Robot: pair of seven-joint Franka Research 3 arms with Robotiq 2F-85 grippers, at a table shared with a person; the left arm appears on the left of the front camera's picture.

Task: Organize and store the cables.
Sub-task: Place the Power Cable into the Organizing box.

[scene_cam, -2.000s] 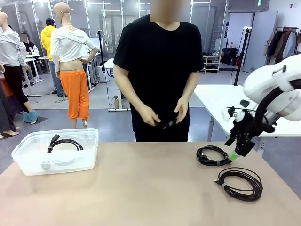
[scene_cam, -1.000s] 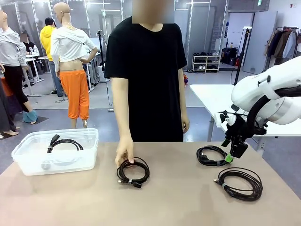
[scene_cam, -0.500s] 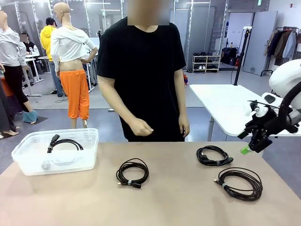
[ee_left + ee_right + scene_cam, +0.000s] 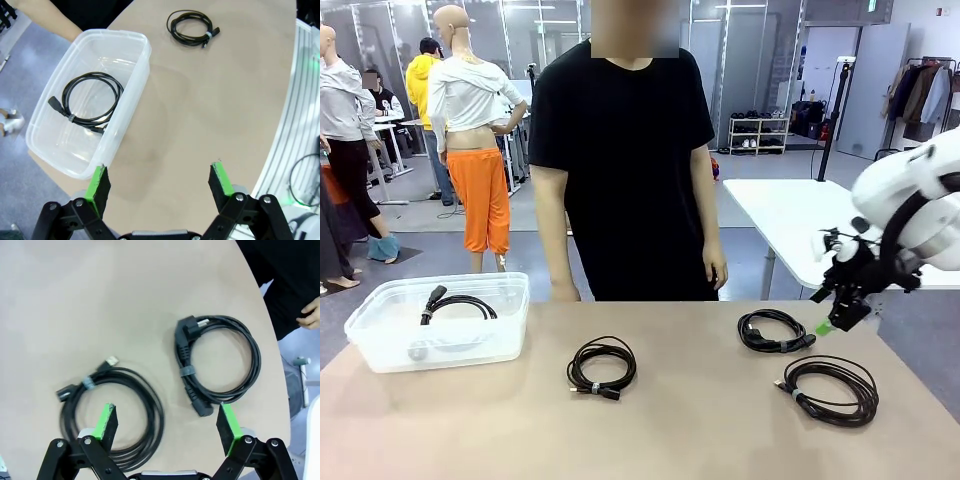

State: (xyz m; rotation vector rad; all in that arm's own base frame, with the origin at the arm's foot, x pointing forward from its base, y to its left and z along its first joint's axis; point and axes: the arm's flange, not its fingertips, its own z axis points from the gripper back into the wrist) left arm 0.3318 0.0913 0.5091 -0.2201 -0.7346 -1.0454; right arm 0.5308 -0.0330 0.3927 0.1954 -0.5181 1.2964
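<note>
Three coiled black cables lie on the tan table (image 4: 700, 420): one at the middle (image 4: 602, 365), one with a power plug at the back right (image 4: 773, 330), one at the front right (image 4: 828, 389). A fourth coil (image 4: 458, 305) rests in the clear plastic bin (image 4: 380, 345). My right gripper (image 4: 828, 322) hangs open just right of the power cable, above the table; its wrist view looks down on the power cable (image 4: 217, 365) and the USB cable (image 4: 114, 412). My left gripper (image 4: 157, 180) is open over the table beside the bin (image 4: 127, 107), whose coil (image 4: 90, 102) shows inside.
A person in a black shirt (image 4: 625, 150) stands at the far edge, arms hanging down, hands off the table. A white table (image 4: 790, 215) stands behind at the right. The tan table's near edge is bare.
The person laid a coil on the middle of the table, then drew the hand back to the side. My right gripper swung out to the right and has come back toward the power cable.
</note>
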